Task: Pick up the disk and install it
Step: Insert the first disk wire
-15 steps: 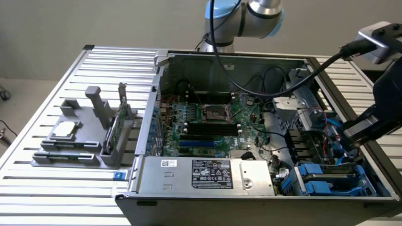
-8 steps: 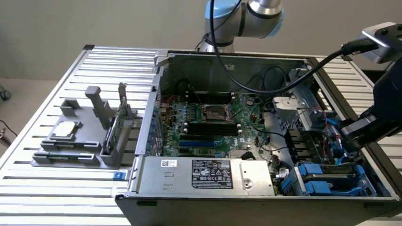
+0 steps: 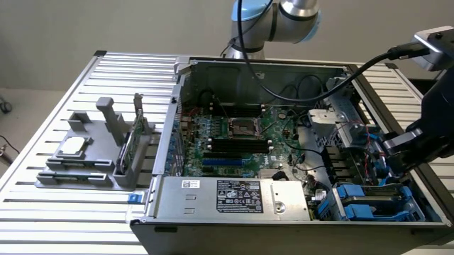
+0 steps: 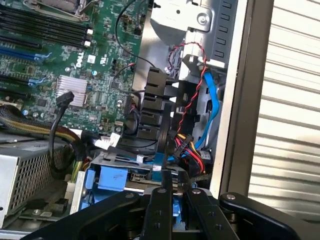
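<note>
Over the drive bay, our hand sits narrow, seemingly pinching the disk by its blue frame. We're mid-install, and seating calls for square alignment.

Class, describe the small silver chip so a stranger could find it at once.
On the slatted table, to the exterior view's left of the open computer case, stands a grey holder. The silver chip lies flat on it, square and shiny, unlike the dark green card standing on edge beside it.
</note>
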Robot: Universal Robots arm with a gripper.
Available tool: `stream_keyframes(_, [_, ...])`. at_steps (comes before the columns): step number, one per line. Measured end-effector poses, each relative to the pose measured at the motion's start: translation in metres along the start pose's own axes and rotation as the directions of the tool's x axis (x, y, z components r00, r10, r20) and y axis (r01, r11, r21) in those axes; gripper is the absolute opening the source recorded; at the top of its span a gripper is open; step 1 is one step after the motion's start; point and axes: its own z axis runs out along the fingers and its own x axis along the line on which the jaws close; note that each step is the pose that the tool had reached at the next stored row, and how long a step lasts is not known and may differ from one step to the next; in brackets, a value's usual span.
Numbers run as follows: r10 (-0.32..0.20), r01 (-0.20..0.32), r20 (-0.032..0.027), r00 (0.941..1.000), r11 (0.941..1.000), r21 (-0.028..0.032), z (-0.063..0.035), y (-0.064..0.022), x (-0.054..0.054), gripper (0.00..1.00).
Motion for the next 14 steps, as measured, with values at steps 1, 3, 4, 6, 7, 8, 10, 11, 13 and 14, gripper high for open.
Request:
stream_keyframes(1, [0.014,-0.014,0.0017,0.9999,0.9999,0.0025,0.0001,0.0,0.0,0.2])
stream_keyframes(3, [0.042,-0.042,0.0052,0.9991,0.9991,0.0074,0.0004,-0.0001,0.0001,0.2])
stream_keyframes(4, [0.056,-0.056,0.0071,0.9984,0.9984,0.0097,0.0007,-0.0001,0.0001,0.2])
stream_keyframes(6, [0.084,-0.085,0.0109,0.9964,0.9963,0.0145,0.001,-0.0001,0.0002,0.2])
stream_keyframes(7, [0.1,-0.1,0.013,0.9949,0.9949,0.0172,0.0012,-0.0002,0.0002,0.2])
stream_keyframes(8, [0.115,-0.115,0.0152,0.9933,0.9932,0.0196,0.0014,-0.0002,0.0002,0.2])
stream_keyframes(10, [0.143,-0.144,0.0193,0.9895,0.9893,0.0242,0.0019,-0.0003,0.0003,0.2])
stream_keyframes(11, [0.159,-0.159,0.0217,0.9871,0.9869,0.0267,0.0022,-0.0003,0.0004,0.2])
stream_keyframes(13, [0.191,-0.192,0.0272,0.9811,0.9808,0.0318,0.0035,-0.0005,0.0006,0.2])
stream_keyframes(14, [0.21,-0.211,0.0304,0.9772,0.9769,0.0347,0.0044,-0.0006,0.0008,0.2])
